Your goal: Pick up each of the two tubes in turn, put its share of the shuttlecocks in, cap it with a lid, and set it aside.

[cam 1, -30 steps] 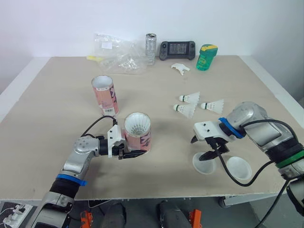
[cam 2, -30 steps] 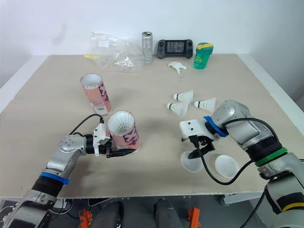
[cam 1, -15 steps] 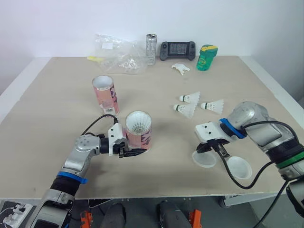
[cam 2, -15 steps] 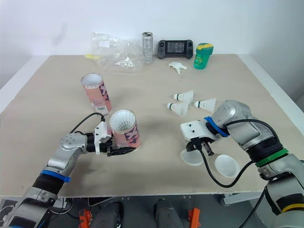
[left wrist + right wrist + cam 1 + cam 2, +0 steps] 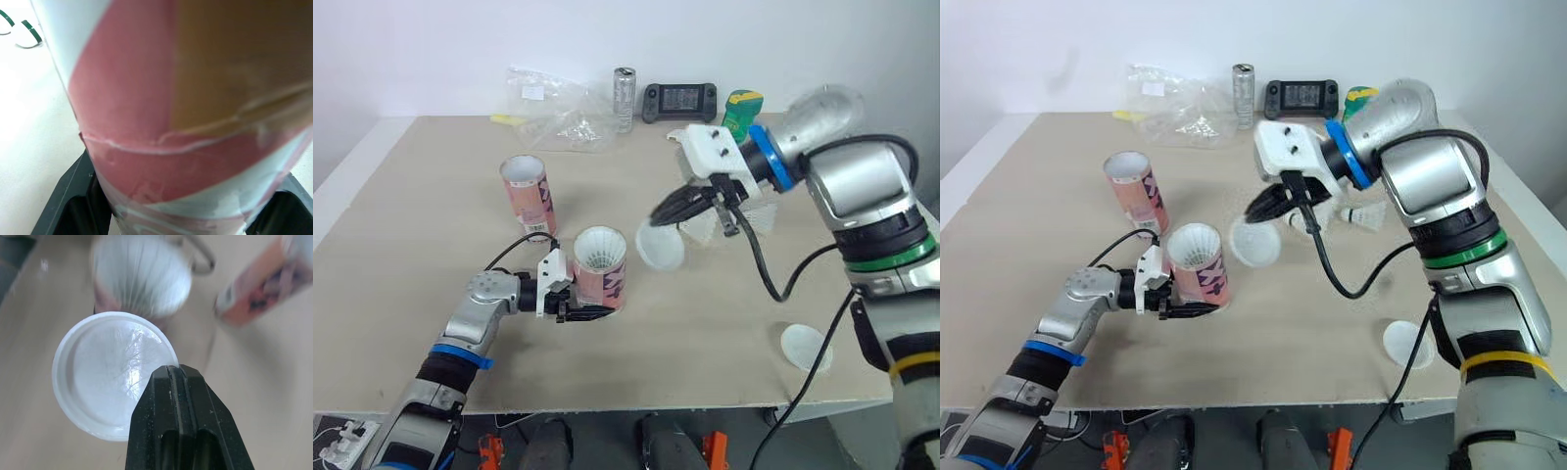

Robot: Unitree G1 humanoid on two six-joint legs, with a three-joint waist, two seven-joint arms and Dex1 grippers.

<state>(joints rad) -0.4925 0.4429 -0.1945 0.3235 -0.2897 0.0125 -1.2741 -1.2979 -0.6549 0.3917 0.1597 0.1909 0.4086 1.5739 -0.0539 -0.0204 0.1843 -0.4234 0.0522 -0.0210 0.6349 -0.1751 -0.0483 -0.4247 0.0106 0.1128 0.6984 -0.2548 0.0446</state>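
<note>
The left gripper clasped the base of a pink-and-white tube, which stood upright on the table with white shuttlecock feathers showing in its open mouth. The right gripper pinched the rim of a translucent white lid, held aloft just beside that mouth.

The lid nipped between the right gripper's matt black plastic fingers is smooth, glossy, translucent white plastic. Between the left gripper's fingers, the tube wears a creased, shiny pink-and-white wrap. The table is matt beige board.
</note>
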